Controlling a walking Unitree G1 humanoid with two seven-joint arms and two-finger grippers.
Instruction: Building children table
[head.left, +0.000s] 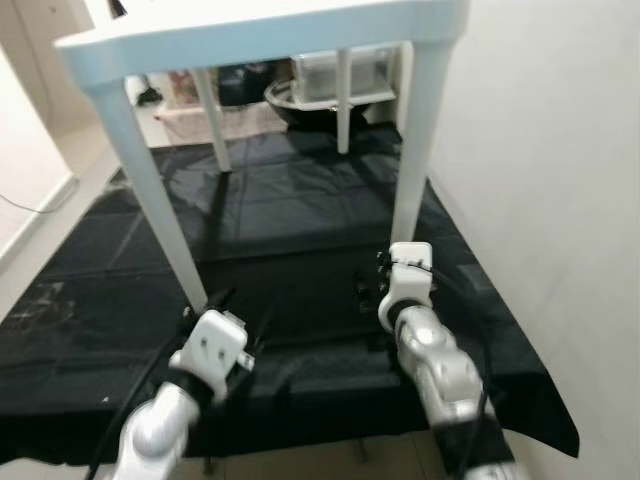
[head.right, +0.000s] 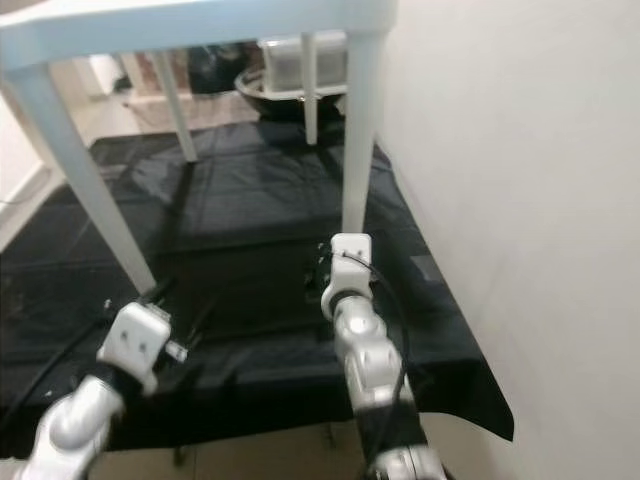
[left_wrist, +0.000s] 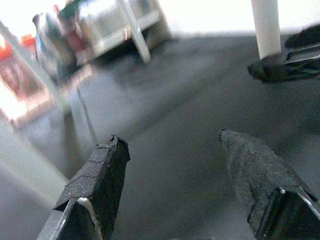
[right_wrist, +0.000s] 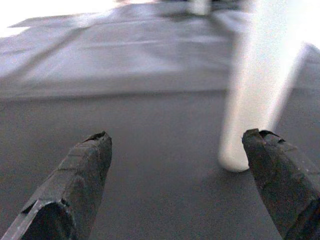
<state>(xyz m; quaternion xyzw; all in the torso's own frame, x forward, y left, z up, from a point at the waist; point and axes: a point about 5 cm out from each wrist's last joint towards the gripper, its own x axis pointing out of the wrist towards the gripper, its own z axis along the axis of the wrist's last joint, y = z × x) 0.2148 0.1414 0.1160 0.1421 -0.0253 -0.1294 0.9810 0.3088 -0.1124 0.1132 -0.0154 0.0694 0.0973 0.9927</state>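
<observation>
Table: the white children's table (head.left: 250, 35) stands upright on all four legs on the black sheet (head.left: 300, 200), close to the white wall (head.left: 540, 180).
Near legs: the near left leg (head.left: 150, 195) and near right leg (head.left: 420, 140) both reach the sheet; the two far legs (head.left: 343, 100) stand behind them.
Left end effector (head.left: 225, 300): low over the sheet, just beside the foot of the near left leg; its fingers (left_wrist: 100, 175) are spread wide and hold nothing.
Right end effector (head.left: 375, 285): just beside the foot of the near right leg (right_wrist: 250, 100); its fingers (right_wrist: 80, 180) are wide apart and empty, the leg standing a little ahead of them.
Beyond the table: clear storage boxes (head.left: 340, 70) and a dark bowl (head.left: 300, 105) on the floor behind the far legs.
Step in hand: the table looks assembled; this reads as the final stage, checking or letting go.
Next move: probably drawing both arms back clear of the legs without knocking them.
</observation>
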